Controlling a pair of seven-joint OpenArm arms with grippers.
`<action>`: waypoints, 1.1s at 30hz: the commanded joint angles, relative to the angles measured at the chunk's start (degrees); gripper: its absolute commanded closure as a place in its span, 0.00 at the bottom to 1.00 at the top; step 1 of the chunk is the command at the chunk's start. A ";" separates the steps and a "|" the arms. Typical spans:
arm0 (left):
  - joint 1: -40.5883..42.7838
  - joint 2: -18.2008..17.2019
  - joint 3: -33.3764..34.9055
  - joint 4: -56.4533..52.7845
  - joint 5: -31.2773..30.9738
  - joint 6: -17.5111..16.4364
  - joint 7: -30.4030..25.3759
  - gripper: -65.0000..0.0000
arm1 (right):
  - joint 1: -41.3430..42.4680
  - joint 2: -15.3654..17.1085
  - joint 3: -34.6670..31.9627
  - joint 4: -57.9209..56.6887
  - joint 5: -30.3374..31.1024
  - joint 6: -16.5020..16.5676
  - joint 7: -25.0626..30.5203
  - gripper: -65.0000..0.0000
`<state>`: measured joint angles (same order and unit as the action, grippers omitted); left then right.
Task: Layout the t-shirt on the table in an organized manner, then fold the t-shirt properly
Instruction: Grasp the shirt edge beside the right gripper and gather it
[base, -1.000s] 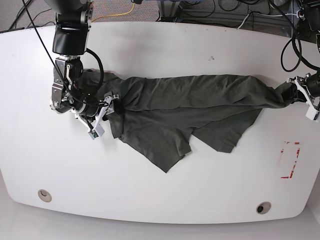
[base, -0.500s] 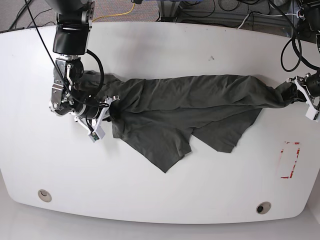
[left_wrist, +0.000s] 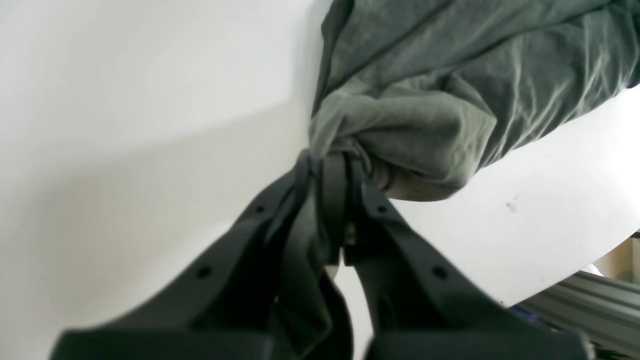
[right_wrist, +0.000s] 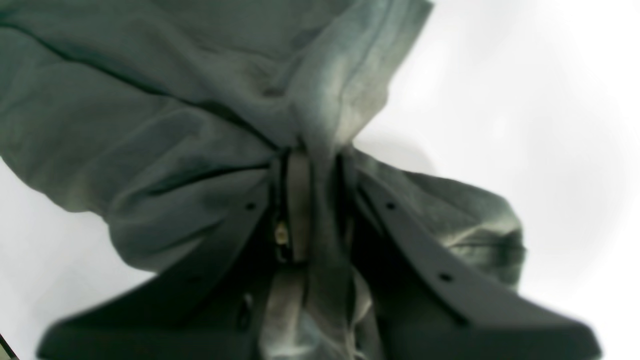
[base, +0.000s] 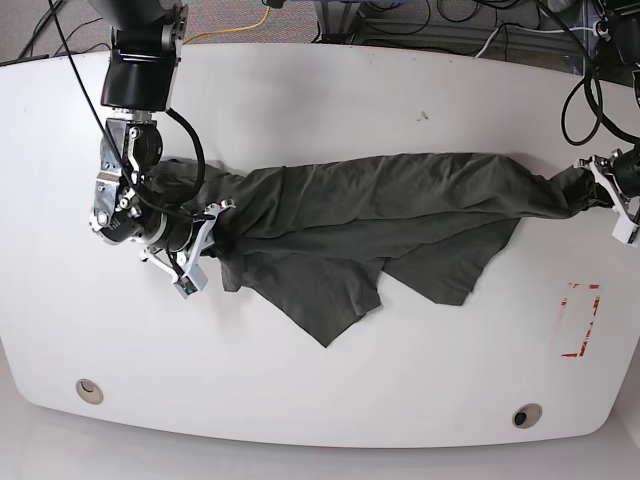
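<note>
Charcoal t-shirt (base: 370, 215) stretched between both pincers on white worktop (base: 320, 380); left pincer (left_wrist: 332, 165) and right pincer (right_wrist: 310, 155) each clamped tight on bunched cloth. Layout unfinished, shirt still twisted; folding not begun.

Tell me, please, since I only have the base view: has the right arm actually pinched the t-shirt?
Observer: Yes. In the right wrist view the right gripper is shut on a bunched fold of the t-shirt.
Operator: Thank you. Is the left one gripping as well?
Observer: Yes. The left gripper is shut on a gathered knot of cloth.
Operator: Is that knot lifted?
Observer: The table shows behind it, and the knot is held clear of it.
</note>
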<state>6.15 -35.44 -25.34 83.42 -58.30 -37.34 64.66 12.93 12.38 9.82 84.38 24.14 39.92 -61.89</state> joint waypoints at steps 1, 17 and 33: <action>-0.66 -1.35 -0.37 0.76 -0.99 -0.15 -1.15 0.99 | 1.36 0.67 0.33 1.03 0.61 0.08 0.57 1.00; -0.75 -1.35 -0.37 0.76 -0.99 -0.15 -1.15 0.99 | -0.66 0.67 1.74 0.94 0.52 0.08 0.31 0.58; -0.75 -1.35 -0.37 0.76 -0.99 -0.15 -1.15 0.99 | -2.69 0.32 3.67 -0.91 0.52 0.08 0.57 0.56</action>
<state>6.07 -35.44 -25.34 83.42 -58.30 -37.34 64.66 9.37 12.05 13.39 83.48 24.03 39.92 -61.95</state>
